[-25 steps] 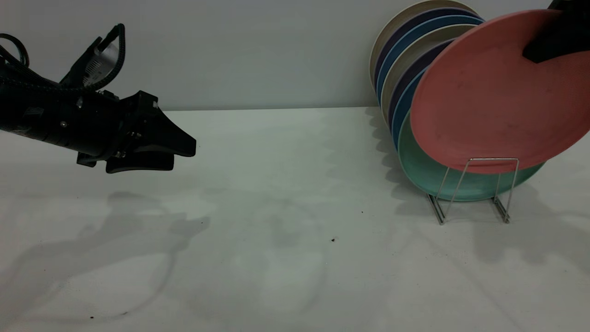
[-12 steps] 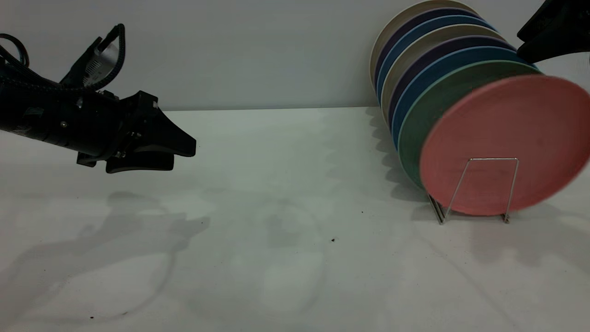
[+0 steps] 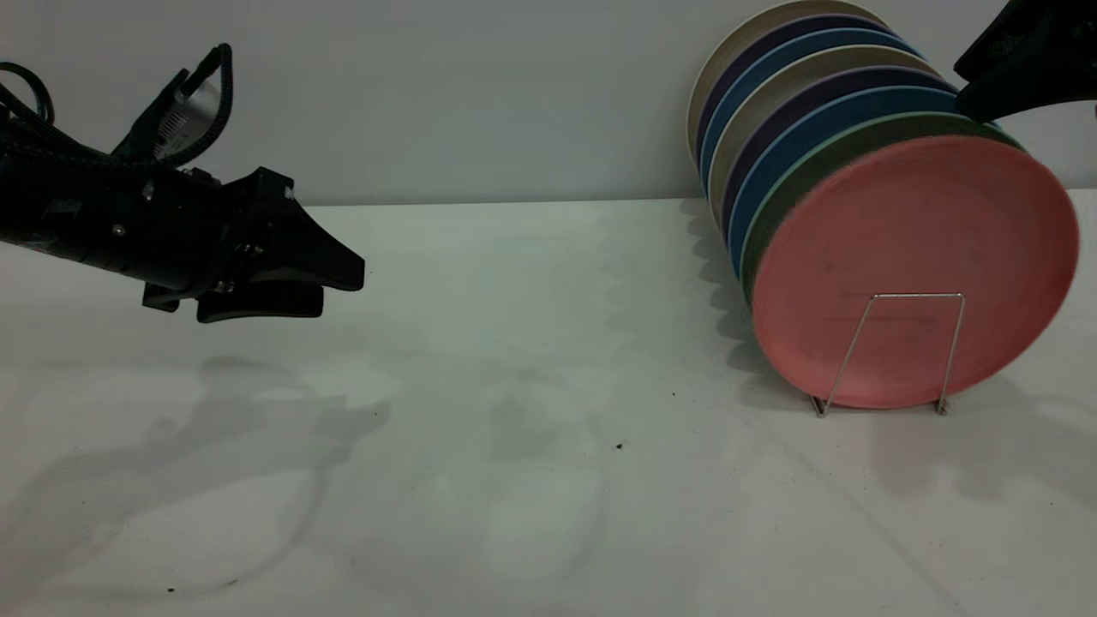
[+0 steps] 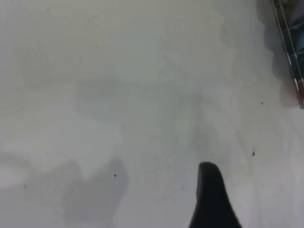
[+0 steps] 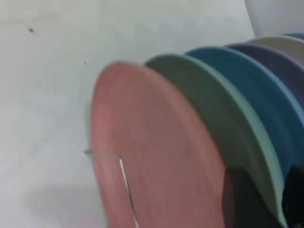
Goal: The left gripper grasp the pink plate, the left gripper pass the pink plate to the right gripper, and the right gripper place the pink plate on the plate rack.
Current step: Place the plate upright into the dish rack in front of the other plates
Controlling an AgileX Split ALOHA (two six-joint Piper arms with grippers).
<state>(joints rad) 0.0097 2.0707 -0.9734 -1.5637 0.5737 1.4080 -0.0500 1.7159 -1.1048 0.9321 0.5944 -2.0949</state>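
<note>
The pink plate [image 3: 913, 270] stands on edge at the front of the plate rack [image 3: 908, 296], behind its front wire loop, leaning back on the mint-green plate [image 3: 866, 135]. It also shows in the right wrist view [image 5: 156, 156] with the wire [image 5: 124, 180] across it. My right gripper [image 3: 981, 86] is open and empty, just above the plates' top edges, clear of the pink plate. One dark finger [image 5: 244, 199] shows close to the green plate's rim [image 5: 223, 109]. My left gripper [image 3: 343, 290] hovers open and empty over the table's left side; one finger [image 4: 209, 194] shows in its wrist view.
Beige, purple and blue plates [image 3: 771, 103] stand in the rack behind the green one, near the back wall. The white table [image 3: 531, 343] carries a few dark specks [image 3: 619, 446]. The rack's edge [image 4: 290, 52] shows in the left wrist view.
The pink plate left the right gripper, dropped into the rack's front slot and settled against the green plate. The right gripper opened and moved slightly, staying level. The left arm has not moved.
</note>
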